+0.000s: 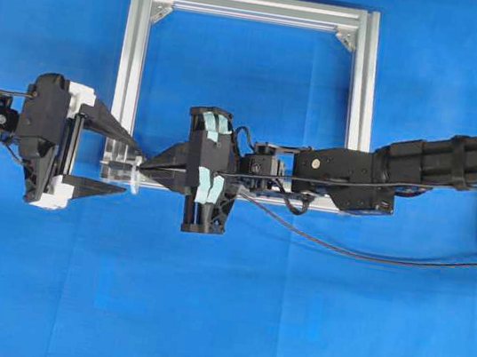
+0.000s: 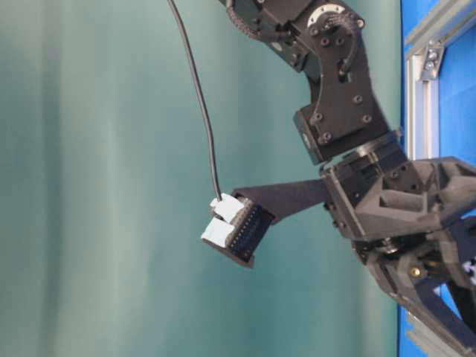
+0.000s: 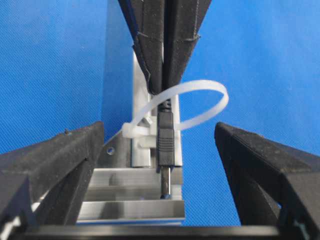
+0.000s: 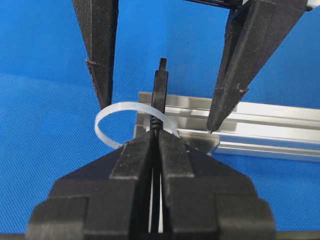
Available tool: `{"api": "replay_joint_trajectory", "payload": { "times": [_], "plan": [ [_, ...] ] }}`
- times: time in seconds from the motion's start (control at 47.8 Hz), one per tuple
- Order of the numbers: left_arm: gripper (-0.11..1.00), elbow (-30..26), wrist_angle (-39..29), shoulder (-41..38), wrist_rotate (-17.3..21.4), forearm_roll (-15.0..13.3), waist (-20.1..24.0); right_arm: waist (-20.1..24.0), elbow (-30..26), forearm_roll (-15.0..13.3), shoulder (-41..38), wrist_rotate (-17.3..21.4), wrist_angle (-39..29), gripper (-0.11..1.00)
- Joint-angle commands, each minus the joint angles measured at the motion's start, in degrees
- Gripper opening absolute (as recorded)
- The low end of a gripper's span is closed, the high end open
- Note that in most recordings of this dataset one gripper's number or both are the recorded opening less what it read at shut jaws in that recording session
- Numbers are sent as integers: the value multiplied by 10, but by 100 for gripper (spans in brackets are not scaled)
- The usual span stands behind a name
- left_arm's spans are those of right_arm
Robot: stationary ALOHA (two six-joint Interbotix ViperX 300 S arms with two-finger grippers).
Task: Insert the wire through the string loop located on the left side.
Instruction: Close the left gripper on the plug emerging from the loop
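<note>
Wire plug threaded into the string loop, held by the right gripper, left gripper spread ahead of it.

Wire (image 4: 161, 95) in the right wrist view: nearest, at 6 o'clock, the right gripper (image 4: 158, 137) has its fingers pinched shut on the cable just behind the plug. Beyond, at center, the plug body passes through the string loop (image 4: 107, 112), tip pointing to 12 o'clock. Farthest, the left gripper (image 4: 160, 80) stands with fingers wide at 11 and 1 o'clock, either side of the tip, touching nothing. The aluminium frame (image 4: 260, 127) lies at 3 o'clock. Handling judgement: the cable is light and limp; the plug is the rigid part, so take hold on the plug body past the loop. The thin loop likely deflects easily.
</note>
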State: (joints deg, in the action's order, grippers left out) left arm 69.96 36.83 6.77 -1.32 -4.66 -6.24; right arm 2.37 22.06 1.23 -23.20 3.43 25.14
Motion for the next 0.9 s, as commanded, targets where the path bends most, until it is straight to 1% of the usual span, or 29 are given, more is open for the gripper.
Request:
{"api": "replay_joint_trajectory", "payload": {
  "times": [0.0,0.335,0.46,0.523,0.586,0.606,0.669,0.711,0.732,0.753,0.878],
  "plan": [
    [87,-3,3,7,0,0,2,0,-5,-1,11,1,4,0],
    [86,-3,-1,7,0,1,1,0,-5,-1,11,1,3,0],
    [81,-4,-5,7,1,1,0,0,-5,-1,11,1,3,0],
    [68,-3,-6,7,1,1,-1,1,-5,-1,11,1,2,0],
    [51,-3,-6,7,1,1,-1,1,-5,-1,11,1,2,0],
    [43,-3,-6,7,1,2,-2,0,-5,-1,11,1,2,0],
    [24,-3,-6,7,1,1,-2,1,-5,-1,11,1,2,0],
    [13,-3,-6,7,1,1,-3,2,-5,-1,11,0,2,0],
    [9,-3,-6,7,1,1,-3,2,-5,-1,11,0,2,0],
    [7,-3,-6,7,1,1,-3,2,-5,-1,11,-1,2,0],
    [7,-3,-9,7,1,2,-3,4,-5,-9,11,-2,-4,0]
  ]
}}
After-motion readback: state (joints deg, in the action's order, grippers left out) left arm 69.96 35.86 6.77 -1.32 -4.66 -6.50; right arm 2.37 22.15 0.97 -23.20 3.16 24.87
